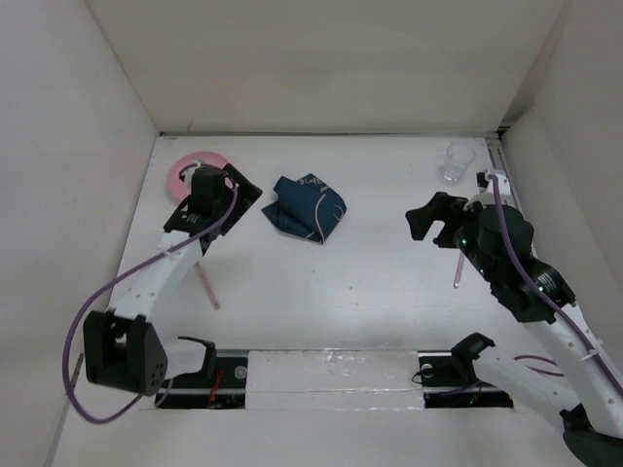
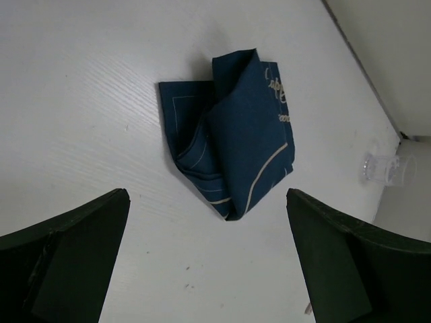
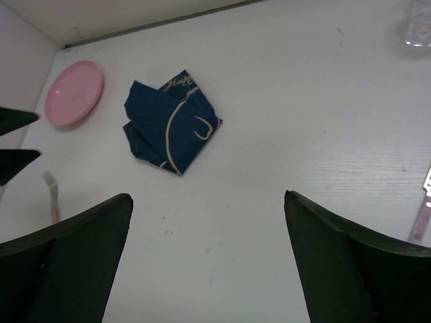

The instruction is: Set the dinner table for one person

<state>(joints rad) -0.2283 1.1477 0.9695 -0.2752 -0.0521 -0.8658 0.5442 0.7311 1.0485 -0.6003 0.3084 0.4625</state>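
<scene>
Your dinner table [image 1: 370, 292] is the wide white tabletop, walled on three sides, and nothing on it is laid out as a place setting yet; both arms hover over it. The left gripper [image 1: 237, 195] has its jaws spread wide and empty, facing the mat; the right gripper [image 1: 425, 219] is likewise spread and holds nothing.

The dark-blue placemat [image 1: 308, 207] lies bunched and folded over itself toward the back; pinch only one layer and you may drag the whole bundle instead of opening it, or leave it skewed. The pink plate [image 1: 185, 171] sits just beside the left gripper, partly hidden by it from above; a careless swing could knock it. The clear glass [image 1: 458, 161] stands upright in the far right corner; it looks light and easy to tip, so mind the right wrist. A pink-handled utensil [image 1: 207, 288] lies flat by the left arm; a second utensil [image 1: 458, 270] lies by the right arm; both are thin and likely to slip.
</scene>
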